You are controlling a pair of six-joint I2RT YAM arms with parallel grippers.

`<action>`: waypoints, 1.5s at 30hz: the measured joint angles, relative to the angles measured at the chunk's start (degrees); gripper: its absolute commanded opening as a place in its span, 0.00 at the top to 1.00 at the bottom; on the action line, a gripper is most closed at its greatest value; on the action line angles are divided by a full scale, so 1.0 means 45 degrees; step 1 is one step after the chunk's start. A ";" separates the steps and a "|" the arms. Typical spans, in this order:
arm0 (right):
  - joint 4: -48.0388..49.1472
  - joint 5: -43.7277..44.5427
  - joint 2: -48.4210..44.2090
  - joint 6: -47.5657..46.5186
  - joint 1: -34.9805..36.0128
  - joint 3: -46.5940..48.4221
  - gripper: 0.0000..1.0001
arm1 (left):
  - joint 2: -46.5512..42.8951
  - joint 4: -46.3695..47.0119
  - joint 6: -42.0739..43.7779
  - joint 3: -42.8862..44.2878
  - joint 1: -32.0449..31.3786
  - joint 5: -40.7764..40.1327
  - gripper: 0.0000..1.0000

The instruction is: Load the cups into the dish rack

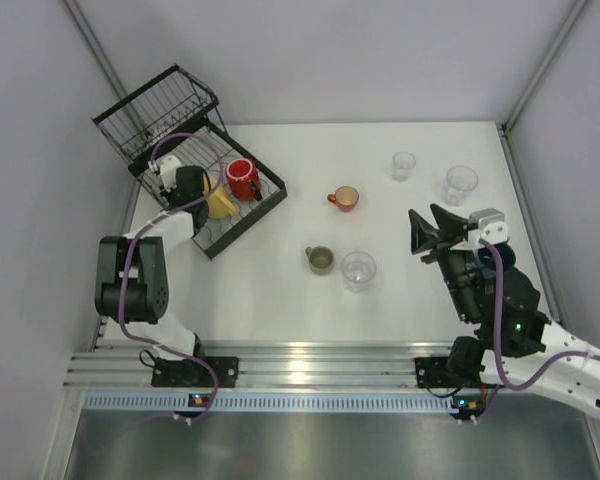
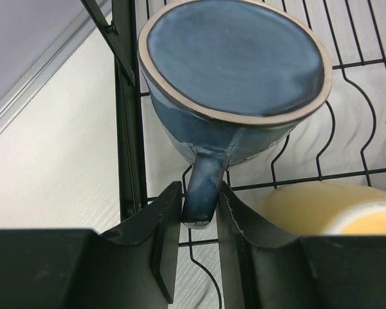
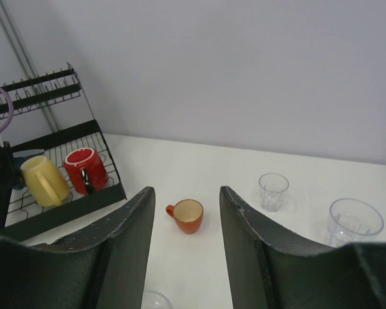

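Three mugs are in the dish rack (image 1: 145, 105): a red mug (image 1: 242, 178), a yellow mug (image 1: 220, 200) and a blue mug (image 2: 235, 64). The blue mug is upside down, and the left pincer (image 2: 199, 219) is partly open around its handle (image 2: 202, 187). This mug looks hard, smooth and heavy. It could chip, so the handle is a good place to hold. The right pincer (image 3: 186, 193) is partly open above the table (image 1: 280, 300), holding nothing. The clear tumblers (image 1: 358, 270) there look light and slippery; pinch one by its wall.
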 measured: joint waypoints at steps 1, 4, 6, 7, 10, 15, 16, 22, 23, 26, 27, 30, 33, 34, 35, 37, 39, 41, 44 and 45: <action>0.0000 0.0000 0.0000 0.0000 0.0000 0.0000 0.54 | -0.0058 -0.0019 -0.0039 0.0000 0.0000 0.0034 0.69; 0.0000 0.0000 0.0000 0.0005 0.0000 0.0000 0.54 | -0.0185 -0.0073 -0.0165 0.0000 -0.0005 0.0141 0.76; 0.0000 -0.0005 0.0000 0.0010 0.0000 0.0000 0.54 | -0.0228 -0.0121 -0.0301 0.0000 0.0000 0.0194 0.76; 0.0000 0.0000 0.0000 0.0010 0.0000 0.0000 0.54 | -0.0228 -0.0136 -0.0359 0.0000 0.0000 0.0214 0.75; -0.0010 0.0000 -0.0010 0.0019 0.0000 0.0000 0.54 | -0.0233 -0.0165 -0.0491 0.0000 0.0000 0.0223 0.72; -0.0044 0.0000 -0.0029 0.0034 0.0000 0.0000 0.55 | -0.0233 -0.0209 -0.0704 -0.0005 -0.0005 0.0267 0.65; -0.0044 0.0000 -0.0029 0.0034 0.0000 0.0000 0.54 | -0.0233 -0.0209 -0.0729 -0.0005 0.0000 0.0267 0.63; -0.0044 -0.0005 -0.0024 0.0097 0.0000 0.0000 0.55 | -0.0233 -0.0379 -0.0709 -0.0005 0.0000 0.0160 0.58; -0.0044 -0.0005 -0.0024 0.0102 0.0000 0.0000 0.55 | -0.0233 -0.0398 -0.0704 -0.0005 0.0000 0.0151 0.58; -0.0044 -0.0005 -0.0024 0.0107 0.0000 0.0000 0.55 | -0.0238 -0.0457 -0.0709 -0.0005 0.0000 0.0117 0.57; -0.0044 -0.0005 -0.0024 0.0107 0.0000 0.0000 0.55 | -0.0243 -0.0476 -0.0714 -0.0005 0.0000 0.0117 0.57; -0.0044 -0.0010 -0.0024 0.0112 0.0000 0.0000 0.55 | -0.0277 -0.0578 -0.0743 -0.0005 0.0000 0.0121 0.57; -0.0044 -0.0010 -0.0024 0.0117 0.0000 0.0000 0.55 | -0.0369 -0.0709 -0.0816 -0.0034 0.0000 0.0126 0.58; -0.0044 -0.0010 -0.0024 0.0117 0.0000 0.0000 0.55 | -0.0437 -0.0777 -0.0845 -0.0058 0.0000 0.0131 0.60; -0.0044 -0.0010 -0.0024 0.0121 0.0000 0.0000 0.55 | -0.0491 -0.0811 -0.0879 -0.0083 0.0000 0.0136 0.62; -0.0044 -0.0015 -0.0024 0.0146 0.0000 0.0000 0.55 | -0.0578 -0.0894 -0.0942 -0.0102 0.0000 0.0165 0.65; -0.0049 -0.0015 -0.0024 0.0209 0.0000 0.0000 0.55 | -0.0636 -0.0947 -0.1020 -0.0112 0.0000 0.0199 0.67; -0.0053 -0.0019 -0.0024 0.0233 0.0000 0.0000 0.55 | -0.0661 -0.1010 -0.1083 -0.0112 0.0000 0.0243 0.69; -0.0063 -0.0053 -0.0024 0.0272 0.0000 0.0000 0.55 | -0.0665 -0.1088 -0.1243 -0.0136 0.0000 0.0272 0.69; -0.0063 -0.0063 -0.0024 0.0306 0.0000 0.0005 0.55 | -0.0665 -0.1107 -0.1282 -0.0141 0.0000 0.0296 0.70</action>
